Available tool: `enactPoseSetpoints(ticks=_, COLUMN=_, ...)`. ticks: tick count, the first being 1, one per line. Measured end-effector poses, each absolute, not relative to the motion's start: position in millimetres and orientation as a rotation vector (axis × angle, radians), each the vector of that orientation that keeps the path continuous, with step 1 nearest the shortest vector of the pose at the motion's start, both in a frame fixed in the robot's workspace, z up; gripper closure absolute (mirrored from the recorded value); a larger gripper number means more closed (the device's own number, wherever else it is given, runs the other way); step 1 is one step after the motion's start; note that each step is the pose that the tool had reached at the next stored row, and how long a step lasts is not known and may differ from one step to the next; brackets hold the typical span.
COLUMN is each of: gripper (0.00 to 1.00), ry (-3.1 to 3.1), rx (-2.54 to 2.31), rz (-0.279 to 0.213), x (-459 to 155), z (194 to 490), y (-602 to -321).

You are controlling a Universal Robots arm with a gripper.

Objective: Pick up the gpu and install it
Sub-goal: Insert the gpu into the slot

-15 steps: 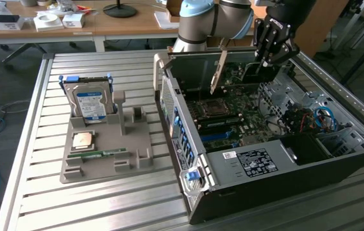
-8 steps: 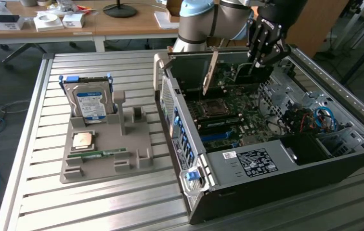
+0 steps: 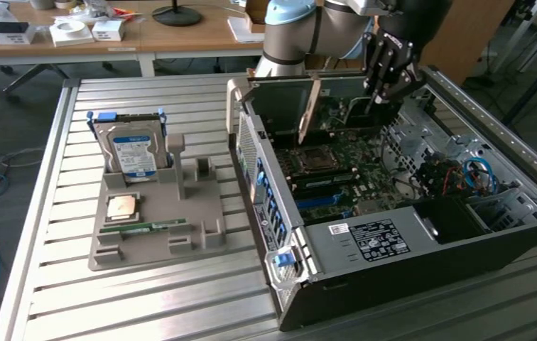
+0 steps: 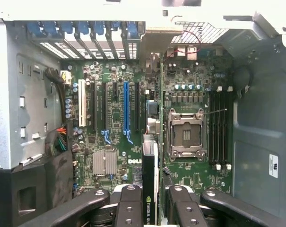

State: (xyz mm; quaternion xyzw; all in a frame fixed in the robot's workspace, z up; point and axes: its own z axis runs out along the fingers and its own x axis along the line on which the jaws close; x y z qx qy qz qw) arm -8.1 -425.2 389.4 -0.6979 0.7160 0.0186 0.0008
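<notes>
**Q:** Where is the gpu?
**A:** It stands edge-on over the motherboard in the open case. My end effector is part-closed on its edge. I judge it light, stiff and fragile, so I grip the board edges.
**Q:** And the grey holder?
**A:** It carries a hard drive and a memory stick.

gpu above motherboard (board inside case)

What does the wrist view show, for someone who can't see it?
The claw grips the gpu edge-on over the motherboard in an open computer case. A blue slot lies to one side, the empty processor socket to the other.
</notes>
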Motion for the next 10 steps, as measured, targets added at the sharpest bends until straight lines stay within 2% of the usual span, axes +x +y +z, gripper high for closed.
enactPoseSetpoints(ticks=10, gripper=0.74, ry=2.248, rx=-2.191, rz=0.058, x=-8.1, z=385.4, y=-425.2)
